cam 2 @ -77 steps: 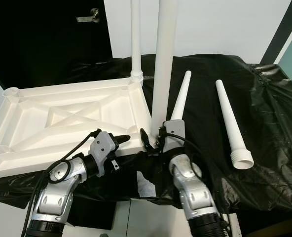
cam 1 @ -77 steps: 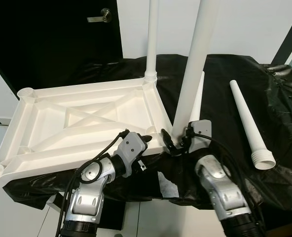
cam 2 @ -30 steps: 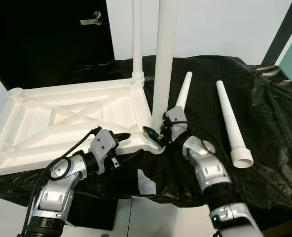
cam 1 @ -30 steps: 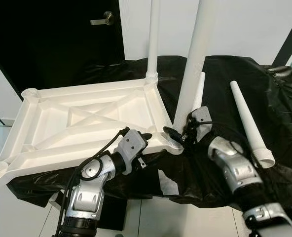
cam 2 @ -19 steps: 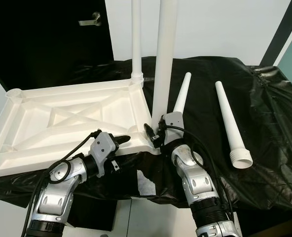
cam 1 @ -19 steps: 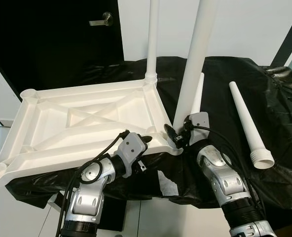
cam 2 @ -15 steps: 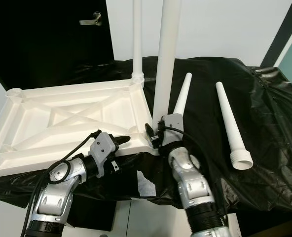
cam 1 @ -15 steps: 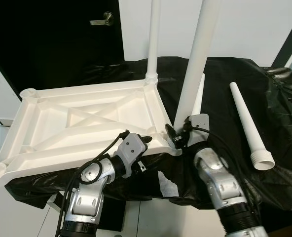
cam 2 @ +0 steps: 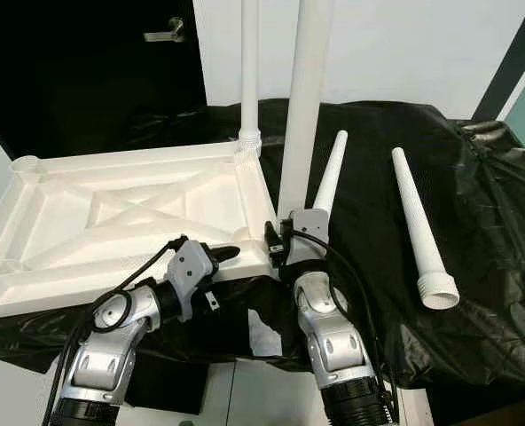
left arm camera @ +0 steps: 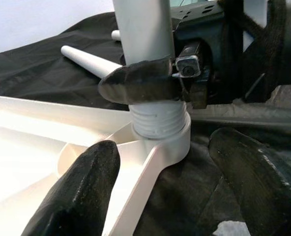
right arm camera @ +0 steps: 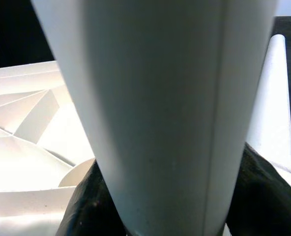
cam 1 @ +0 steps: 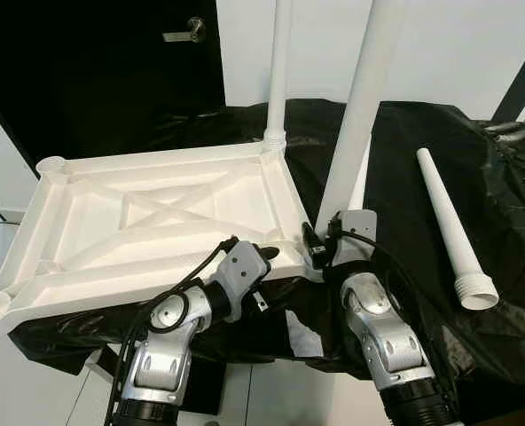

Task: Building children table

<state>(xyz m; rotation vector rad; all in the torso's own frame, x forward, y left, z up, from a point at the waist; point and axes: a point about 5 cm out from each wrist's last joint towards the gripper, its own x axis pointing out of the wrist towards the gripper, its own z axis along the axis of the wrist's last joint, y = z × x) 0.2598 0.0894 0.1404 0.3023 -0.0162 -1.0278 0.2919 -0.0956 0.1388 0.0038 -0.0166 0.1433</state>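
Black-draped bench (cam 1: 404,160), upright table leg (cam 1: 356,133)

My head views are bright and sharp, evenly lit, with soft glare on the black plastic sheet (cam 1: 475,177). My wrist views are blurred up close, the white leg (right arm camera: 170,113) out of focus.

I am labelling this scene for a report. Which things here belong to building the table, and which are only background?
Belong to the job:
- upturned white tabletop
- far leg, standing in its corner socket
- near leg, with the right gripper shut on its base
- two loose legs on the cloth
- left gripper, open at the near corner socket

Just background:
- black cloth
- dark door
- door handle
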